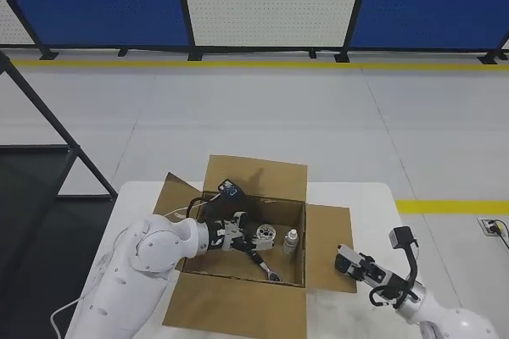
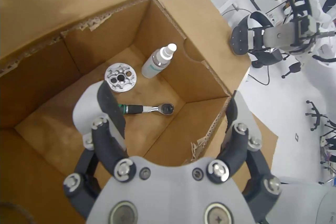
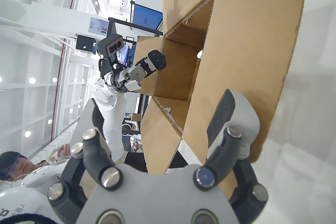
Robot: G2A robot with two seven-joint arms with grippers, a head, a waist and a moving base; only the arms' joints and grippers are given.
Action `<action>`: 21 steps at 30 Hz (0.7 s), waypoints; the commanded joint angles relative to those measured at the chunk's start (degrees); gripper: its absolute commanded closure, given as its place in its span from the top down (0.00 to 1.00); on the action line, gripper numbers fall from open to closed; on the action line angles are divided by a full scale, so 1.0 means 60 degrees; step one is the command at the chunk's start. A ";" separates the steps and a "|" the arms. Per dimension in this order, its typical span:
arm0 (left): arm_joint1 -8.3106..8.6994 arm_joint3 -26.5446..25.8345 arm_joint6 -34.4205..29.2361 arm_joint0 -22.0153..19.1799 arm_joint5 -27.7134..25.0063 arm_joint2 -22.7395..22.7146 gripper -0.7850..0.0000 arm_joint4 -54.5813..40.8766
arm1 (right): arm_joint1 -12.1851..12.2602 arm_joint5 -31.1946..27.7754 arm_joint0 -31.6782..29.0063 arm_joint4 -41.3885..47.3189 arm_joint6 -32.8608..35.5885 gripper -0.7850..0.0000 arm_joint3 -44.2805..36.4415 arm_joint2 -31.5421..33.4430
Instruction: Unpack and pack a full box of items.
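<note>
Top view: a white table (image 1: 360, 197) carries a brown corrugated cardboard box (image 1: 256, 176) with all four flaps folded outward. At the left, the left gripper (image 1: 237, 233) hangs inside the box mouth near the left wall, its two black-padded jaws spread wide and holding nothing. On the box floor, moving right, lie a round silver metal disc with cut-out holes (image 1: 265, 234), then a chrome ratchet wrench with a green and black handle (image 1: 267, 269) lying flat nearer the robot, then a small translucent spray bottle with a white cap (image 1: 290, 242) standing close to the right wall. Outside the box, beside its right flap, the right gripper (image 1: 348, 258) sits low over the table, jaws also apart and empty. Unpacking appears to be under way, with three items left. A good pick would lower the left gripper straight down, close across the wrench handle, and lift clear of the walls and torn flap edges.
</note>
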 commanded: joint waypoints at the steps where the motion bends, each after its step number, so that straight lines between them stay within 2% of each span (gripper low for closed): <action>1: 0.0000 0.0000 -0.0001 0.0000 0.0000 0.0001 1.00 0.0008 | -0.0001 0.0002 0.0001 0.0001 0.0004 1.00 0.0002 -0.0001; 9: 0.0003 -0.0097 0.0117 0.0112 -0.0229 0.0067 1.00 0.0044 | -0.0003 0.0000 -0.0019 -0.0022 -0.0038 1.00 -0.0086 -0.0067; 16: 0.0105 -0.0465 0.1690 0.0522 -0.1170 -0.0116 1.00 0.1221 | 0.0036 0.0065 0.0255 -0.0020 0.0147 1.00 -0.0342 -0.0359; 21: 0.0173 -0.0415 0.2303 0.0655 -0.1532 -0.0054 1.00 0.2622 | 0.0052 -0.0107 0.0422 0.0466 0.0167 1.00 -0.0230 -0.0392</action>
